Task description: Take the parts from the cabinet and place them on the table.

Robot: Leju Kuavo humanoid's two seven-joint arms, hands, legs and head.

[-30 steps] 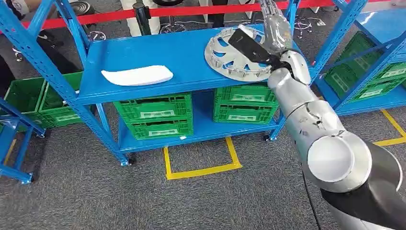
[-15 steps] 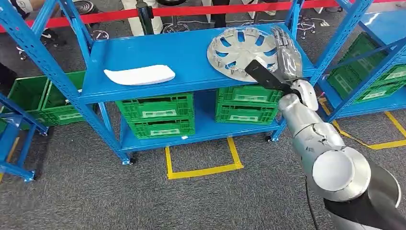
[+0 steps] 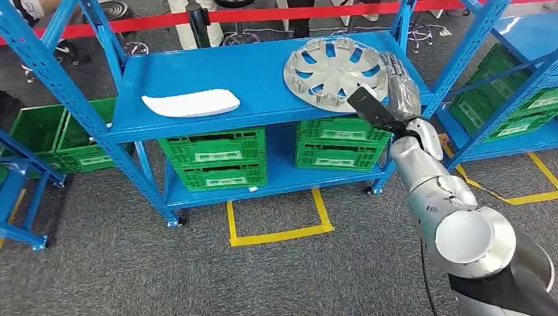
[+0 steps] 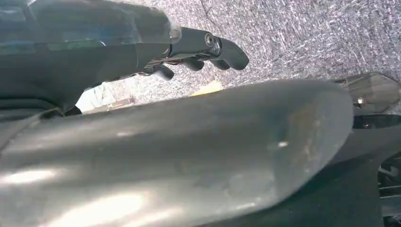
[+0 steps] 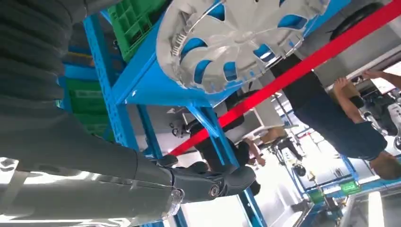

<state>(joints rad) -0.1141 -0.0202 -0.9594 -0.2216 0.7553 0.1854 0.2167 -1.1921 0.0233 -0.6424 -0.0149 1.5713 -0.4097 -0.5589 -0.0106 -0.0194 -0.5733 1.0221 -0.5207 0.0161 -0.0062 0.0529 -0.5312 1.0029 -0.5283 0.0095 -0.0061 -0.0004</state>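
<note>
Just beside the right robot hand (image 3: 401, 89), on its inner side, the silver wheel cover (image 3: 332, 69) lies flat on the top shelf (image 3: 217, 72) of the blue cabinet; the fingers are stretched out and apart along the cover's rim, holding nothing. Left robot hand (image 4: 198, 49) hangs over grey floor, fingers partly curled around nothing, so it is open and empty. Well apart from the right hand, across the shelf, lies a white curved part (image 3: 191, 103). Judgement: to grasp well, slide fingers under the raised rim, thumb on top, and lift level to clear the upright. Versus one second ago: the hand has come back and down from over the cover to its near edge.
</note>
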